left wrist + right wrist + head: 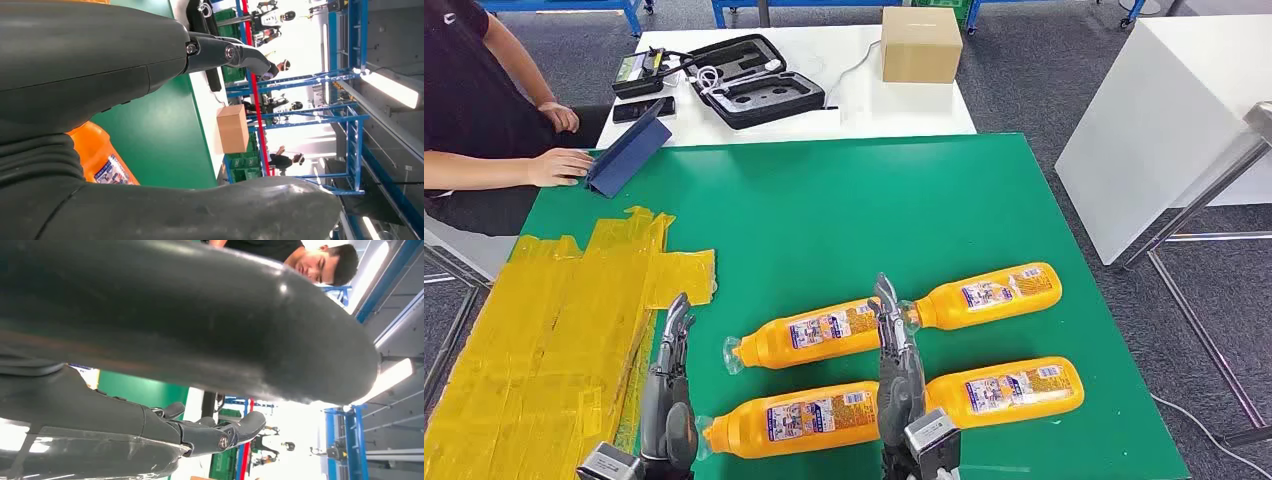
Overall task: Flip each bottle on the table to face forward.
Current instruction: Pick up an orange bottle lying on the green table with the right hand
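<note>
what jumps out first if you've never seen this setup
Four orange bottles lie on their sides in two rows on the green table, for example the far right one and the near left one. Both robot hands reach up among them, the left hand beside a big patch of yellow tape. A person sits at the far left corner.

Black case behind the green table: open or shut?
Open. The case lies spread on the white table, with both foam-lined halves facing up.

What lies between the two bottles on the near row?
The right hand rises between the near-left bottle and near-right bottle, seen in the head view.
</note>
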Robot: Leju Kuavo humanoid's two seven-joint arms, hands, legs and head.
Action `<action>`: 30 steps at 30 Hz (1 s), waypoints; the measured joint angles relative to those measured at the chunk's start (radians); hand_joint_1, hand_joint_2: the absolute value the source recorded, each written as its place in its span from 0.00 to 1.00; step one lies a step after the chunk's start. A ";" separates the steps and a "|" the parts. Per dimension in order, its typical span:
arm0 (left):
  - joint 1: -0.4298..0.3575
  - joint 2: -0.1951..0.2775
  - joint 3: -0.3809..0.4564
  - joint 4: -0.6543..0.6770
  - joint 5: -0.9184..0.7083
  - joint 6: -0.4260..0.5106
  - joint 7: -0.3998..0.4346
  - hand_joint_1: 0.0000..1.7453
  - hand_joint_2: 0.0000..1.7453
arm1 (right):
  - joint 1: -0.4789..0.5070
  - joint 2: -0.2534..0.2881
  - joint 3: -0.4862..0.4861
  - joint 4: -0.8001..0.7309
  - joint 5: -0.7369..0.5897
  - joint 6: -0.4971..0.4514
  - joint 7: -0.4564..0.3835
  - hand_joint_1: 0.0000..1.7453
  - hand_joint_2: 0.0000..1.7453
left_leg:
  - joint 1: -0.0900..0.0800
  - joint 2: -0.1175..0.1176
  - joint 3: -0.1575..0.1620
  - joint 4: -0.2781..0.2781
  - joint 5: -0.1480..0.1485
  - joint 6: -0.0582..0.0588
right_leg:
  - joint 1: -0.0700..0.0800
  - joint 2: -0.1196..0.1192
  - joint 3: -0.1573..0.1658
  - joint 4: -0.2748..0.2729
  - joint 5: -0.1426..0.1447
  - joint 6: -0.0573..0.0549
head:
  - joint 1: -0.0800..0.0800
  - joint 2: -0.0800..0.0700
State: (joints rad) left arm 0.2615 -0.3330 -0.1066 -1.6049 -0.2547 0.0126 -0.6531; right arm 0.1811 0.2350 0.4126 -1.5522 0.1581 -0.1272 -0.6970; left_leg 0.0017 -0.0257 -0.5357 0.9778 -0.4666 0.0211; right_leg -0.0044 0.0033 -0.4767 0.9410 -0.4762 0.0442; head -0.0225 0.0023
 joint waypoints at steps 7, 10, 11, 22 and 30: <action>-0.001 0.000 -0.005 0.002 0.006 0.027 0.000 0.00 0.00 | 0.002 -0.002 -0.007 0.000 0.015 0.020 0.000 0.00 1.00 | 0.000 0.000 0.000 0.000 0.000 0.000 | 0.000 0.000 0.000 0.000 0.000 0.000 | 0.000 0.000; -0.001 0.000 -0.005 0.002 0.008 0.036 0.000 0.00 0.00 | 0.004 -0.002 -0.011 0.000 0.032 0.023 0.001 0.00 1.00 | 0.000 0.000 0.000 0.000 0.000 0.000 | 0.000 0.000 0.000 0.000 0.000 0.000 | 0.000 0.000; -0.001 0.000 -0.005 0.001 0.012 0.037 0.000 0.00 0.00 | 0.005 -0.002 -0.013 0.000 0.038 0.023 0.003 0.00 1.00 | 0.000 0.000 0.000 0.000 0.000 0.000 | 0.000 0.000 0.000 0.000 0.000 0.000 | 0.000 0.000; -0.003 0.000 -0.001 -0.006 0.043 0.022 0.004 0.00 0.00 | 0.000 -0.020 0.022 0.010 0.301 -0.037 0.173 0.00 1.00 | 0.000 0.000 0.000 0.000 0.000 0.000 | 0.000 0.000 0.000 0.000 0.000 0.000 | 0.000 0.000; -0.005 -0.004 0.019 -0.009 0.042 -0.016 0.004 0.00 0.00 | -0.062 -0.090 0.177 0.082 0.503 -0.117 0.349 0.00 1.00 | 0.000 0.000 0.000 0.000 0.000 0.000 | 0.000 0.000 0.000 0.000 0.000 0.000 | 0.000 0.000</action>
State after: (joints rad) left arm 0.2567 -0.3367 -0.0879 -1.6136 -0.2129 -0.0039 -0.6488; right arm 0.1193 0.1446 0.5897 -1.4702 0.6607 -0.2438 -0.3480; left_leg 0.0016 -0.0253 -0.5356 0.9778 -0.4666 0.0211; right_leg -0.0045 0.0035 -0.4765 0.9410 -0.4762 0.0442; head -0.0225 0.0023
